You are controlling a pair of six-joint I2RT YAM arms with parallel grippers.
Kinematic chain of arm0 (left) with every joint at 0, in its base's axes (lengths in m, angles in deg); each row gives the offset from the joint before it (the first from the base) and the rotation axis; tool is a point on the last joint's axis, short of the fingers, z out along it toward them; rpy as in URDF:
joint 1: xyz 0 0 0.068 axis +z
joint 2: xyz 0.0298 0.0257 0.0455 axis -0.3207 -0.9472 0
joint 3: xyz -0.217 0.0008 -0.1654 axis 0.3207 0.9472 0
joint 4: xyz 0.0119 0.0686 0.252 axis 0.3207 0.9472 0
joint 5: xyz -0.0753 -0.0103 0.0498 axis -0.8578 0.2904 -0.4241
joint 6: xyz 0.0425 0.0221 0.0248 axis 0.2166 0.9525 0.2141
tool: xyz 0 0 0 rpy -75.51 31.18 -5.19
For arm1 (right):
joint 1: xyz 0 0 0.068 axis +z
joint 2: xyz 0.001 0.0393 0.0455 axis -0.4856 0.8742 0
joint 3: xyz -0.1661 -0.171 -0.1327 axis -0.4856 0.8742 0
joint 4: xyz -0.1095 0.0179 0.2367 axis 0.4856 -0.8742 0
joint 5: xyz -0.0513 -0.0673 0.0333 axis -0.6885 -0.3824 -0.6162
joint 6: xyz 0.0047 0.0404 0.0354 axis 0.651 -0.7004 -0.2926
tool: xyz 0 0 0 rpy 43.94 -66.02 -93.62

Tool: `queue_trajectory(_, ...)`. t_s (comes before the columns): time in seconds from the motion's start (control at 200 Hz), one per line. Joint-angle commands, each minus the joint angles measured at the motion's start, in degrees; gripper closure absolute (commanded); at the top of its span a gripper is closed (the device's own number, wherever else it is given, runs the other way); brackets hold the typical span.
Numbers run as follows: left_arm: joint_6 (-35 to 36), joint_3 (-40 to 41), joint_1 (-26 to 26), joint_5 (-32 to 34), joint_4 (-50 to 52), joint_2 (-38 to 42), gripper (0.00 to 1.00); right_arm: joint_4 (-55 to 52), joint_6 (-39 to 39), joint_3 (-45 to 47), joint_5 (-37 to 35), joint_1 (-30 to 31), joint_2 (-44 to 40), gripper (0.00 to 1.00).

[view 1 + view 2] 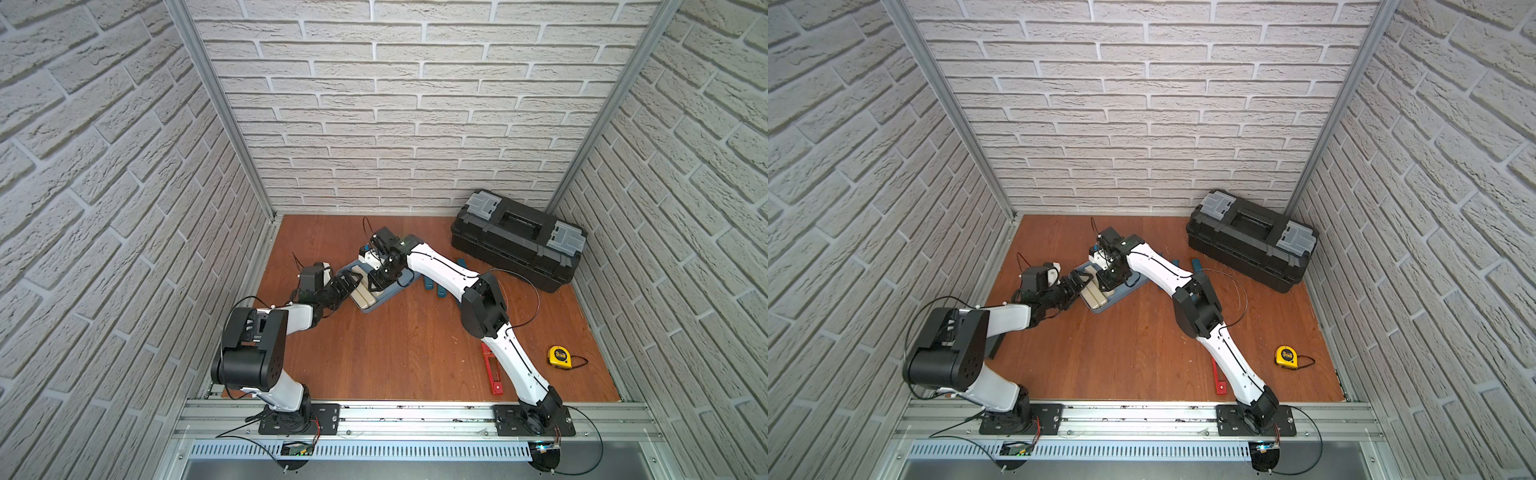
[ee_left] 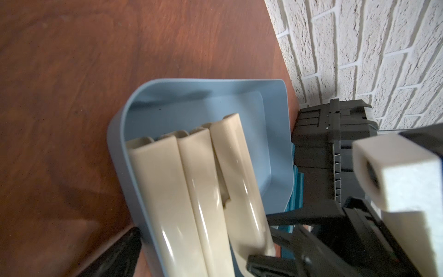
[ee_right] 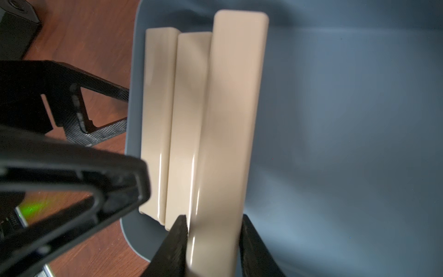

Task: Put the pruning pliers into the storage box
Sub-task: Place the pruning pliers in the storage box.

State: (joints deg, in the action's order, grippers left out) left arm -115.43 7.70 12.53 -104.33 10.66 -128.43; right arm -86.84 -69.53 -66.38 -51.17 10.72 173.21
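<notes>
My left jaws stand spread wide, empty, just beside the storage box. Over the box my right jaws pinch a beige bar, next to two others lying in it. Further right, the pruning pliers lie untouched on the table, partly under the right forearm. I judge the pliers step not begun: next, release the bar and reach back. The top and left wrist views show the pliers; only the right wrist view shows the pinch.

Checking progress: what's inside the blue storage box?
Two beige bars lie flat; a third bar sits in the right gripper. No pruning pliers inside. Anything beneath the bars is hidden.
</notes>
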Motion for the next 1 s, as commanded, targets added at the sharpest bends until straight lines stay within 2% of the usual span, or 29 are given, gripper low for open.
queue_trajectory(0.0,0.6,-0.7,-0.7,-1.3,-2.7,0.7,0.02,2.2,1.3,1.1,3.0,1.1,-2.2,0.63)
queue_trajectory(0.995,1.6,-1.1,-0.8,-1.3,-1.1,1.1,0.02,3.4,2.3,2.8,5.2,1.0,-0.9,0.57)
